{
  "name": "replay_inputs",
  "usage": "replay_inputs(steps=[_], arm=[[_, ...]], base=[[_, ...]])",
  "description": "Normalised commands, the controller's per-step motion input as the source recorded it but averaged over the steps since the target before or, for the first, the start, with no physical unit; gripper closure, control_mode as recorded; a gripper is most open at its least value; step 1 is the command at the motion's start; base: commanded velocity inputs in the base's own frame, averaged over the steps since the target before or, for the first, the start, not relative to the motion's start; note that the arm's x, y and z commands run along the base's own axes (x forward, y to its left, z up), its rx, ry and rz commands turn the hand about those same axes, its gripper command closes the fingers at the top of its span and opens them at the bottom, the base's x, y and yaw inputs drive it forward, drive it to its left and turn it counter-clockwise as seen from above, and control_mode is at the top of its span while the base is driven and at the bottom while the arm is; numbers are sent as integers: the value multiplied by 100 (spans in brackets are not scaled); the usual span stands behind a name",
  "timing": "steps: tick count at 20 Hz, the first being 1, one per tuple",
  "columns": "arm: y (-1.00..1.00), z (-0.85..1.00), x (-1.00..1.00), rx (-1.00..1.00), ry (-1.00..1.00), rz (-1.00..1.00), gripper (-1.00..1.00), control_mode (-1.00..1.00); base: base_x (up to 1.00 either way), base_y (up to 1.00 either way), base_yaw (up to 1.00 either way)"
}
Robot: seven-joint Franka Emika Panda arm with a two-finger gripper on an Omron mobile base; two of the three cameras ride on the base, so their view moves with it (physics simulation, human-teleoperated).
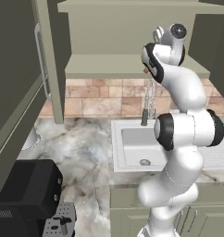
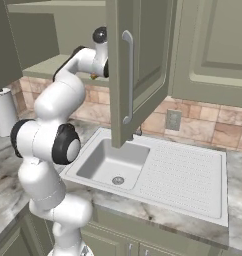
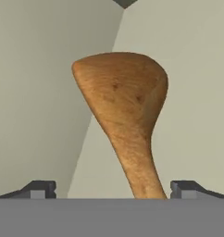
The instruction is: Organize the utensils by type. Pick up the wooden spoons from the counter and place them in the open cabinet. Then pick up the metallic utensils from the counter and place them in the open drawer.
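Note:
One of the wooden spoons [image 3: 123, 102], orange-brown, lies on the pale shelf inside the open cabinet [image 1: 104, 67], bowl pointing away from the hand. My gripper [image 3: 114, 190] is open. Its fingertips [image 3: 40, 189] stand wide apart on either side of the handle, and the left one is well clear of it. In both base views the arm reaches up to the cabinet shelf, and a sliver of the orange spoon [image 2: 94, 76] shows beside the wrist. Below lies the marbled counter [image 1: 81, 148]. The metallic utensils and the drawer are out of view.
The open cabinet door [image 2: 127, 75] hangs just right of the hand, above the white sink [image 2: 113, 160] with its faucet [image 1: 148, 104] and drainboard. A black coffee machine stands at the near left. A paper towel roll [image 2: 4, 117] stands on the counter.

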Motion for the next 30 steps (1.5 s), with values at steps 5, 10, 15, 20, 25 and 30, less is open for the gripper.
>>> replay_inputs(steps=[5,10,15,20,25,30], arm=[[0,-12,0,-23,42,20,-100,-100],[0,-16,11,-26,16,20,-100,-100],[0,0,-76,-18,-8,19,-100,-100],[7,0,-100,-16,-55,12,-100,-100],[31,0,-95,-21,-48,11,-100,-100],[49,8,-100,-25,-8,15,-100,-100]], base=[[0,0,0],[0,0,0],[0,0,0],[0,0,0],[0,0,0],[0,0,0]])
